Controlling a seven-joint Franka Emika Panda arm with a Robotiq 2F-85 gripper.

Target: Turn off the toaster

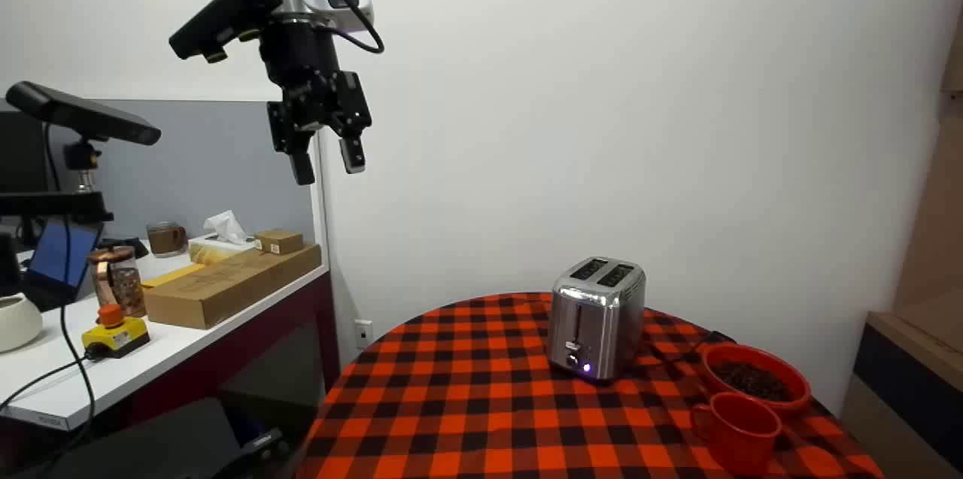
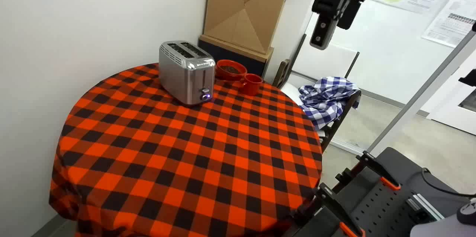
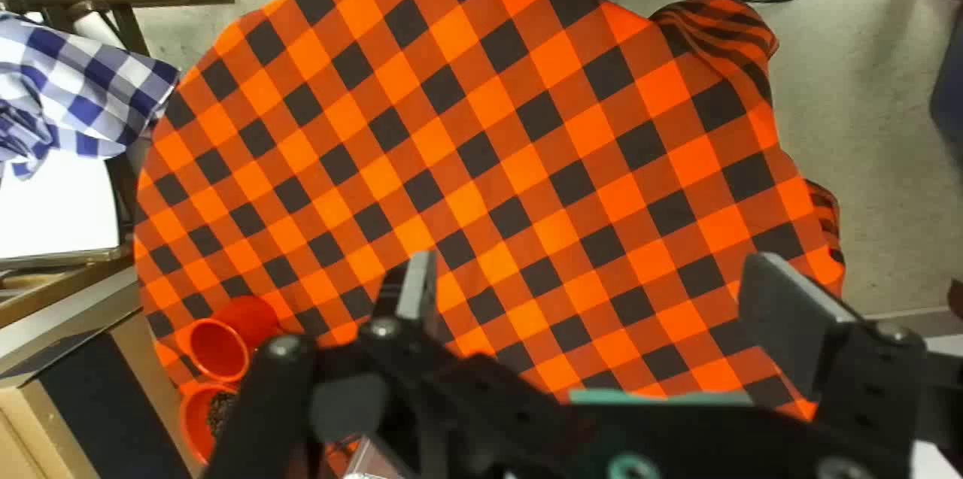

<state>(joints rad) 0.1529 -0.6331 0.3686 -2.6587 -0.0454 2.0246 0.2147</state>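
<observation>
Nearest in the wrist view, the claw (image 3: 594, 280) is hanging with jaws wide apart, gripping nothing. Farther, in an exterior view, the toaster (image 2: 186, 73) is standing at twelve o'clock on the tabletop (image 2: 193, 181). I am expecting stiff, slippery, lightweight metal, so I am advising gentle pressing at the controls (image 2: 205, 91) near the glowing light (image 2: 208, 96), five o'clock on its front.

Whole round bench (image 2: 238, 177) is under a red-and-black checked cloth (image 3: 481, 163), kinda bunched where it hangs off the edge. Shiny two-slot toaster (image 1: 598, 321) stands upright near the rim, little purple light (image 1: 587, 368) on, down low at the front. Not far off there's a red bowl (image 1: 797, 401) with dark bits (image 1: 752, 380) inside, and an upright red cup (image 1: 741, 443) just beside that. Can't tell from where I'm standing if those two touch.
</observation>
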